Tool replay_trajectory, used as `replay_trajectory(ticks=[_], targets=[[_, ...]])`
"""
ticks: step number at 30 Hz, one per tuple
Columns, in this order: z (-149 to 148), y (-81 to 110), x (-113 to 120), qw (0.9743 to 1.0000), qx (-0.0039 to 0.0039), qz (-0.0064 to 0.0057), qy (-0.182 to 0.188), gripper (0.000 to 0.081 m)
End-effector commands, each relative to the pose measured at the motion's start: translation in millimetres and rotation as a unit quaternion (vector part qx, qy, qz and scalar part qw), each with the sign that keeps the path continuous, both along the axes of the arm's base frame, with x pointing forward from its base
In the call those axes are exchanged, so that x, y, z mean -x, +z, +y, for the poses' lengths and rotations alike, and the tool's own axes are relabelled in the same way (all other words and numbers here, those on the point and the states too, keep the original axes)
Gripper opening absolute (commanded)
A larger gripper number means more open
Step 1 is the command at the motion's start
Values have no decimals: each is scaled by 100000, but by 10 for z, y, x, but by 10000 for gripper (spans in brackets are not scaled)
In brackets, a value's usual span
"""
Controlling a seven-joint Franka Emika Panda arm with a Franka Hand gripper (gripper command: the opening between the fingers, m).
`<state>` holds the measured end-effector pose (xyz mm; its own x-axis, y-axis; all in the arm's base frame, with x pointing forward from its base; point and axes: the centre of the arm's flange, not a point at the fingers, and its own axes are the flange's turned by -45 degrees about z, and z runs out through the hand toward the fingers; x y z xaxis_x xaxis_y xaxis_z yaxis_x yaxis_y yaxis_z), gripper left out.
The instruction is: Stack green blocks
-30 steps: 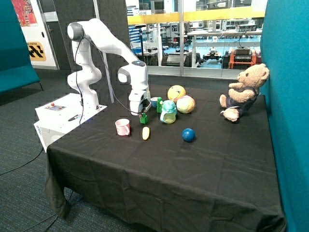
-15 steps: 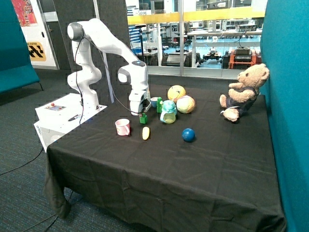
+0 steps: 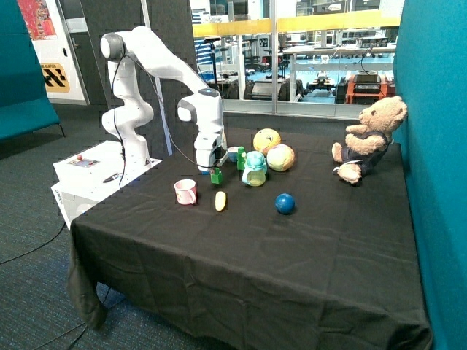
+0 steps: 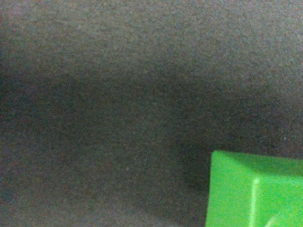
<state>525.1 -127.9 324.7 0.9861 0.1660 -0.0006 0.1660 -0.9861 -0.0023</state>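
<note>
Against the black-clothed worktop (image 3: 241, 255), a small bright green plastic brick (image 3: 217, 176) shows just right of the pink cup (image 3: 185, 192). The white arm's end effector (image 3: 209, 165) hangs low beside it; whether its grip is spread, I cannot tell. Farther back stands another green brick (image 3: 241, 157).

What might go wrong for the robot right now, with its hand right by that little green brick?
The hand sits low beside a green block; a small sideways slip might jostle the block. The next green block stands tight among the pastel cup and the balls, so reaching it may bump them. In the wrist view the block shows only at the edge, so aim looks uncertain.
</note>
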Motion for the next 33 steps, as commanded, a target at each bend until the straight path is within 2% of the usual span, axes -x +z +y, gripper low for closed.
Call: replay_trajectory(ticks=[1, 6, 21, 33], targets=[[13, 124, 26, 100000, 109, -47, 211, 0], [41, 206, 18, 99999, 109, -48, 441, 0], [172, 686, -59, 99989, 108, -49, 1462, 0], [364, 789, -9, 99926, 107, -51, 3852, 0]])
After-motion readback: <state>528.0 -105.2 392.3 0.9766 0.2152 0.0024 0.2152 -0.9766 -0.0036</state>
